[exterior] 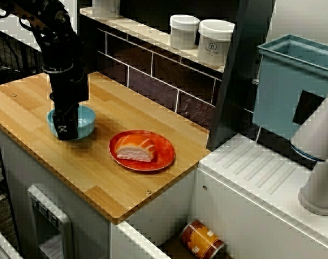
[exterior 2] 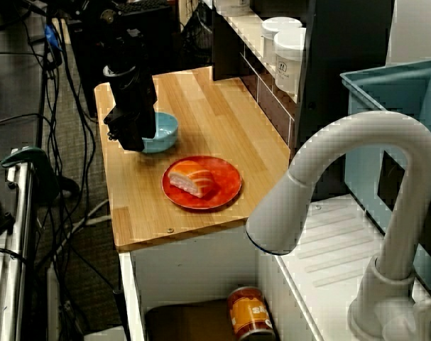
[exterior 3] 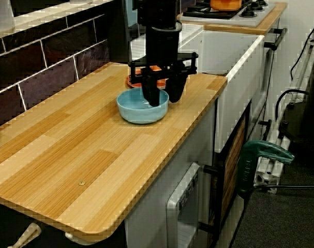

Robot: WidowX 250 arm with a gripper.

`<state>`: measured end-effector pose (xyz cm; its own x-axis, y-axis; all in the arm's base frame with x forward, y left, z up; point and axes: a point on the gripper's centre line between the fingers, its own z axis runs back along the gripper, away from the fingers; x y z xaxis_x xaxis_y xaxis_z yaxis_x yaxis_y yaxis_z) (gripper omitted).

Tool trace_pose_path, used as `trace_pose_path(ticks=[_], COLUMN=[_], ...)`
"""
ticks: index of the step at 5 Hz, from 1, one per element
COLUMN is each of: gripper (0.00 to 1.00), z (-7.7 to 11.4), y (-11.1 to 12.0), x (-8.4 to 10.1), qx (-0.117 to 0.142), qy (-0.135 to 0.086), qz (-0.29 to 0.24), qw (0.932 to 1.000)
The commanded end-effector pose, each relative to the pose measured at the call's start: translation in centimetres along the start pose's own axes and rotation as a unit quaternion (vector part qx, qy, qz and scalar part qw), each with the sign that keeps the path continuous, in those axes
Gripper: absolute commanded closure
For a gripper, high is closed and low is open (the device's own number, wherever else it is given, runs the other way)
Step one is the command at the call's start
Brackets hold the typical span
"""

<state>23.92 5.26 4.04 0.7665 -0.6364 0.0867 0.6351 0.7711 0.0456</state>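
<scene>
At the left of the wooden counter (exterior: 23,102), the gripper (exterior 3: 163,96) stood at the blue bowl (exterior 3: 138,112), fingers spread, seemingly astride its rim. A lopsided pinch could tip the bowl, or shove it right into the orange plate (exterior: 166,150) holding the salmon sushi (exterior: 135,150).

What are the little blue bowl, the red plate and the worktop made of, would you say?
Blue bowl: likely glazed ceramic or hard plastic; smooth, with soft highlights on its wall. Red plate: same doubt; glossy, evenly coloured, with light glinting on the rim. Worktop: wood or wood-look laminate, satin; pale strips with grain lines.
</scene>
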Motion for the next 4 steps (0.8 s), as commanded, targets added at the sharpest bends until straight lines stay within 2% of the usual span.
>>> trace_pose_path(ticks=[1, 3, 4], gripper=[0.00, 0.00, 0.00], z=[2.8, 4.6, 4.7], y=[1.2, 3.3, 4.2], x=[-0.6, -0.5, -0.6], qx=[0.005, -0.006, -0.011], qy=[-0.019, -0.032, -0.034], qz=[0.013, 0.028, 0.040], qw=[0.9997, 0.9991, 0.9986])
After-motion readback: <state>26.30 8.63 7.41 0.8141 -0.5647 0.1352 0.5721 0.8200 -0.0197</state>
